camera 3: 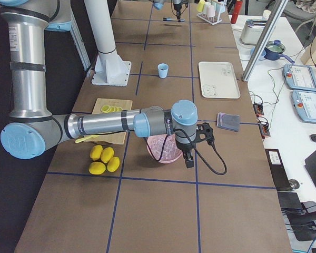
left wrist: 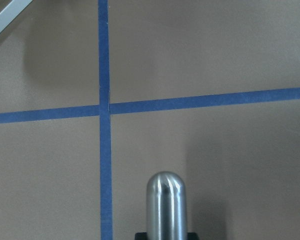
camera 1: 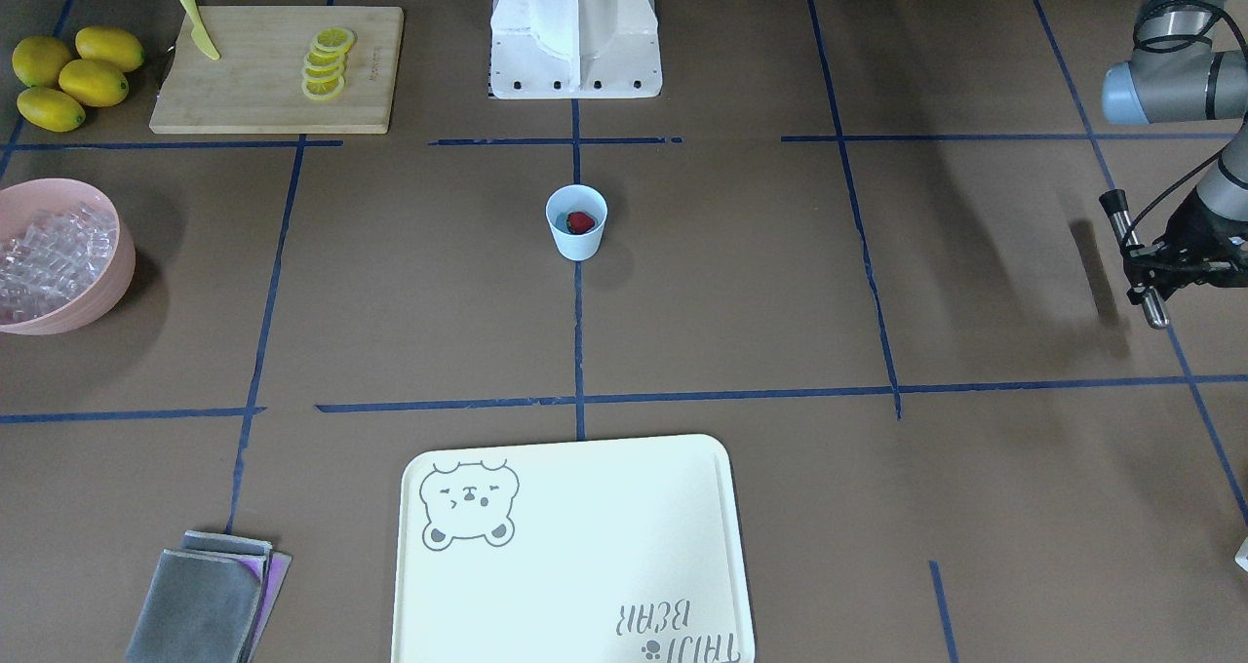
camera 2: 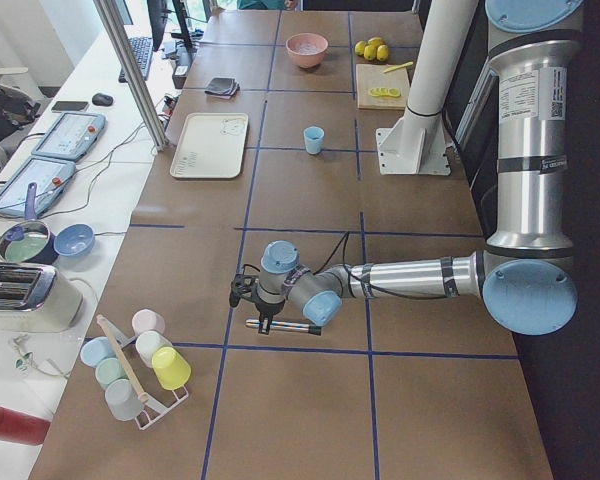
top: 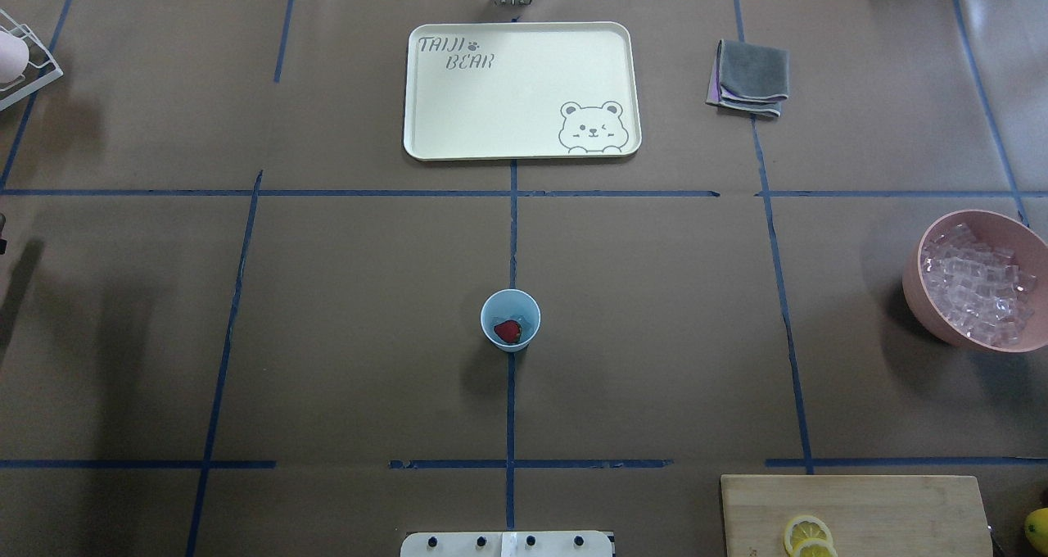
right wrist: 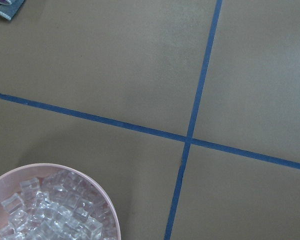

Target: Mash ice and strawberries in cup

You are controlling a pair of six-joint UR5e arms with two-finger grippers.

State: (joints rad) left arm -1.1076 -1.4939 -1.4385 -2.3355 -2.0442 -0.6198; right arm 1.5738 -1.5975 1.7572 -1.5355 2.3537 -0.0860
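Left end effector point(camera 1: 1141, 265), clamped on the rod point(camera 1: 1121, 224), hangs far from the cup; lowered plumb it would meet the bare table, not the strawberry point(top: 508, 332). Right end effector point(camera 3: 189, 161): cannot tell.

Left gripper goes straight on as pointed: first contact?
Likely the bare table, near a blue tape cross. The left gripper points down with a metal rod held crosswise, so the rod may touch first; height is unclear.

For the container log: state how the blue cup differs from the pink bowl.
The cup is pale blue, the bowl pink. The cup is far smaller than the bowl. The cup holds a strawberry; the bowl is heaped with ice. Both stand upright, open-topped.
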